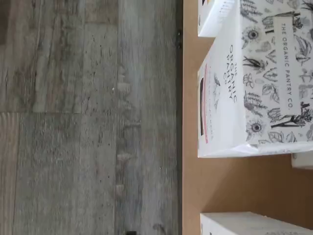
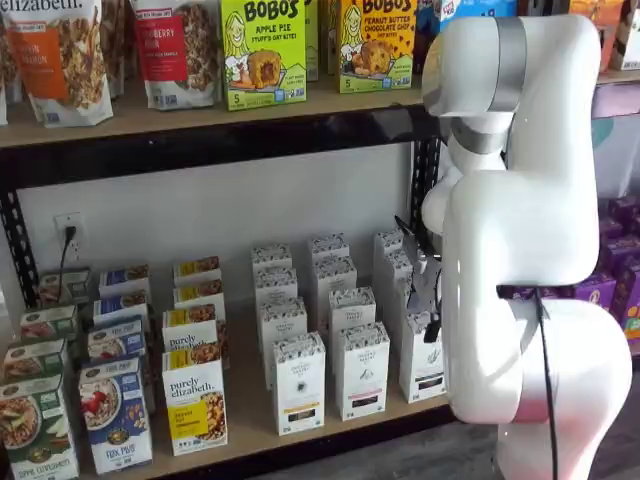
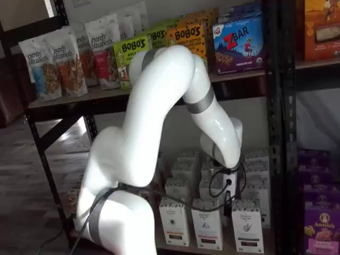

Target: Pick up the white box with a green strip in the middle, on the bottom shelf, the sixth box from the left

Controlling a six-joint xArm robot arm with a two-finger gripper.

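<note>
The white box (image 2: 421, 362) stands at the right end of the front row on the bottom shelf (image 2: 250, 418), a tall narrow carton with a speckled top band. In a shelf view it is the front right carton (image 3: 247, 227). The wrist view shows a white carton (image 1: 254, 88) from above, with a botanical print and "The Organic Pantry Co." on it, on the pale board (image 1: 234, 186). My gripper (image 2: 428, 300) hangs beside the white box, its black fingers seen side-on. It also shows in a shelf view (image 3: 229, 197), with a cable looped beside it. It holds nothing.
Like white cartons (image 2: 362, 370) (image 2: 298, 384) stand left of the white box, with more rows behind. Colourful cartons (image 2: 194, 400) fill the shelf's left half. The black upright (image 2: 428, 160) stands close to the arm. Purple boxes (image 3: 319, 223) sit to the right. Grey plank floor (image 1: 88, 122) lies below the shelf edge.
</note>
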